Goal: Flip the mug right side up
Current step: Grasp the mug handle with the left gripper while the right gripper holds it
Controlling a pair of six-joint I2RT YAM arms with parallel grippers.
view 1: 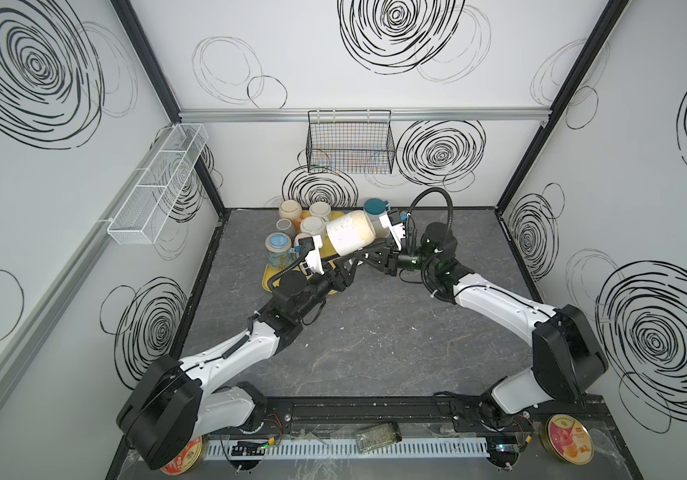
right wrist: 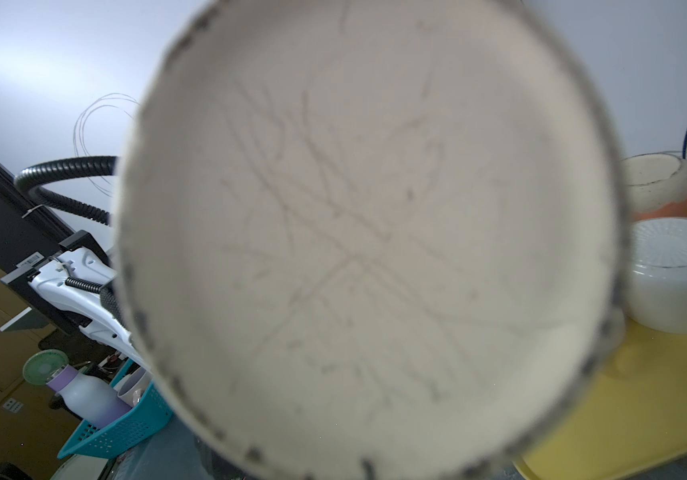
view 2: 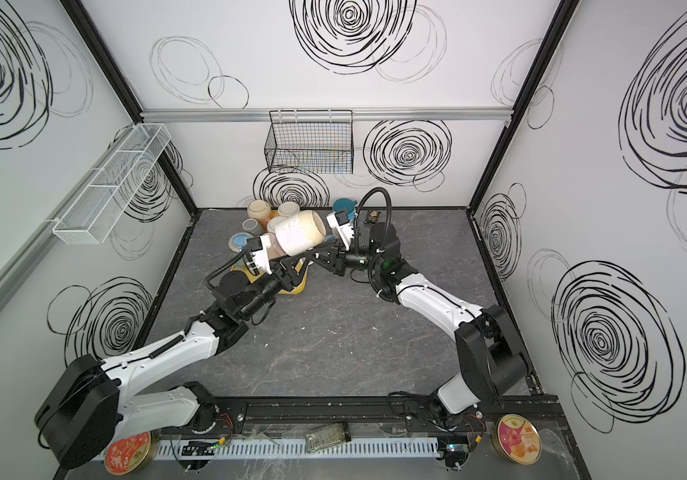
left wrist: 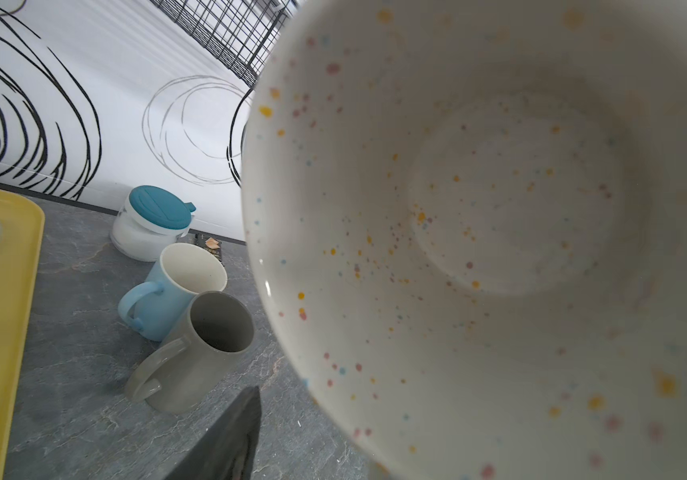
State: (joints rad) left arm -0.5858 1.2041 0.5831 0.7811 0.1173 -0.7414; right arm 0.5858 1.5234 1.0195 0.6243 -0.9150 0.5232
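2 arms meet over the far half of the table, so let's sweep across. At 9 o'clock a white mesh basket (view 1: 159, 183) hangs on the side wall. At 11 o'clock sits the yellow tray (view 1: 269, 279), crowded with a cluster of mugs (view 1: 312, 226), and the right wrist view shows some of them base up.

Next is the left gripper (view 1: 350, 262), its arm stretched in from 7 o'clock. Its jaws are parted, and in its wrist view 1 finger (left wrist: 229, 436) stands clear of the mug's rim, not touching.

And there at 12 o'clock is the speckled mug (view 1: 350, 237). It is off the table, lying on its side in the air above the tray's 3 o'clock edge, neither inverted nor upright. Its mouth faces the left wrist camera and its scuffed base fills the right wrist view.

The right gripper (view 1: 369, 251), its arm in from 4 o'clock, has its jaws pinched nearly together beneath the mug and holds it up. The exact spot it grips is hidden by the mug's body.

Down on the table a blue mug (left wrist: 175, 291) and a grey mug (left wrist: 200, 353) stand upright, touching. A teal-lidded jar (view 1: 375, 206) sits just beyond them at 1 o'clock.
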